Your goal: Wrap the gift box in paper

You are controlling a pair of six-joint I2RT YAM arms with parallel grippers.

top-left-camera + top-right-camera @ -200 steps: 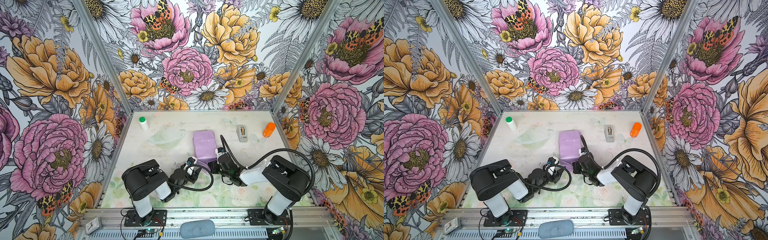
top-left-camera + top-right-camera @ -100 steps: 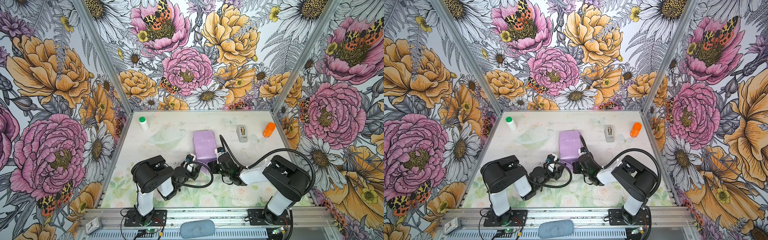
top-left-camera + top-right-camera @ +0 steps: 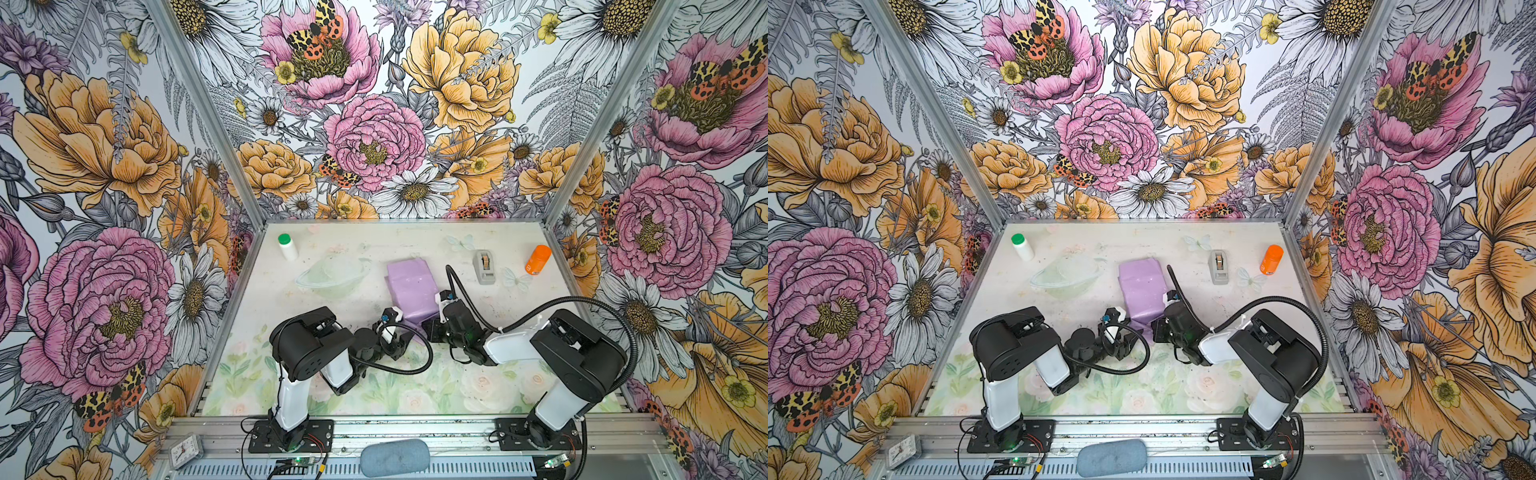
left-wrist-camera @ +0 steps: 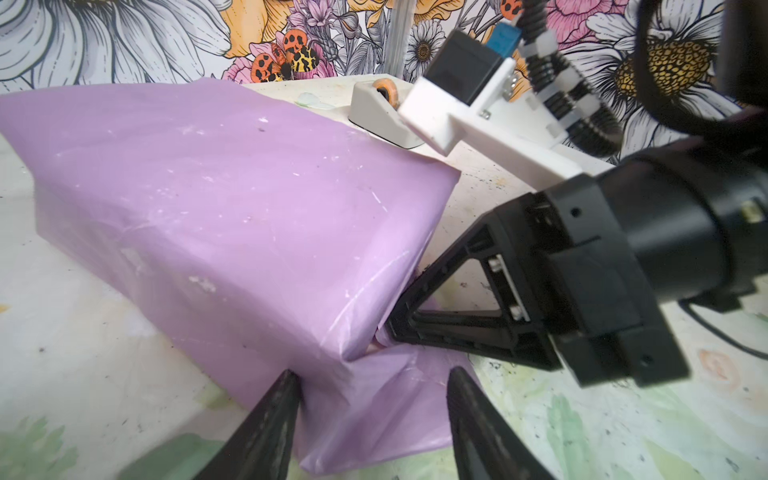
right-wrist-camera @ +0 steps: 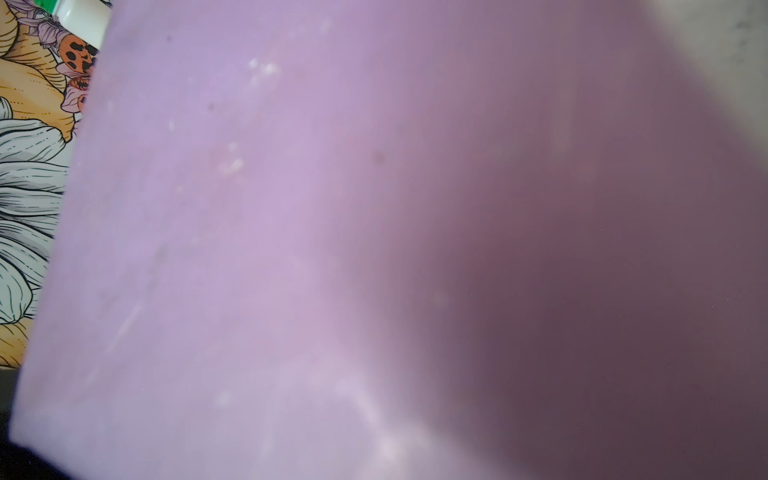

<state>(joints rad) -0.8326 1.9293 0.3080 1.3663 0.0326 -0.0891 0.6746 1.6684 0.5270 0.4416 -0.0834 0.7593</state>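
The thin, faintly creased lilac-pink paper [image 3: 411, 286] is folded around a low box-shaped block near the middle of the pale, flower-printed worktop [image 3: 415, 243] in both top views. The gift box beneath is hidden by it. At the parcel's near end, towards the two arms, a loose flap of paper lies flat on the worktop. In the left wrist view the left gripper [image 4: 372, 399] has its jaws spread, one black fingertip [image 4: 282, 399] against the parcel's lower corner and the other at the flap's far edge. The right gripper [image 4: 388, 330] comes in from the side, its black triangular tip pushed into the crease where the end fold meets the flap. It shows side-on, so I cannot tell whether its jaws pinch the paper or are only pressed together against it. The right wrist view is almost filled by blurred paper [image 5: 291, 249] close to the lens. A small grey tape dispenser [image 3: 484, 266] stands apart to the parcel's right, with an orange cylindrical bottle [image 3: 538, 259] beyond it by the wall. A white bottle with a green cap [image 3: 286, 247] stands towards the far left corner.
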